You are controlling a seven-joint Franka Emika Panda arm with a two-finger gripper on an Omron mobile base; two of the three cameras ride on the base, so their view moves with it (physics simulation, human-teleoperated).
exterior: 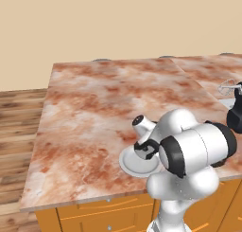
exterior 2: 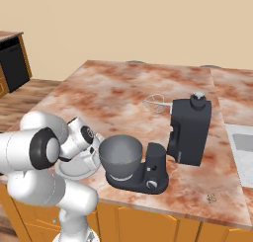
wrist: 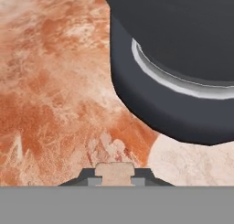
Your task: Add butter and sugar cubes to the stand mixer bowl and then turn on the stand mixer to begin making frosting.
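The black stand mixer [exterior 2: 189,131] stands near the counter's front edge, head tilted up, wire whisk [exterior 2: 156,102] clear of the grey metal bowl [exterior 2: 120,154] on its flat base [exterior 2: 143,181]. A round knob [exterior 2: 152,185] faces front. My gripper [exterior 2: 94,146] hangs just left of the bowl, over the flat plate [exterior: 137,165]. In the hand view its fingertips [wrist: 93,178] are shut on a small pale lumpy piece [wrist: 114,172], the butter by its look. The mixer base [wrist: 160,109] and bowl [wrist: 183,31] loom close ahead. The mixer [exterior: 235,110] also shows at the right edge of the left base view.
The marbled reddish counter [exterior: 104,103] stretches far back and left of the plate. Its front edge [exterior: 71,202] runs over orange cabinets. A sink basin [exterior 2: 243,152] lies to the mixer's right. A tiny item [exterior 2: 212,198] lies on the counter front right.
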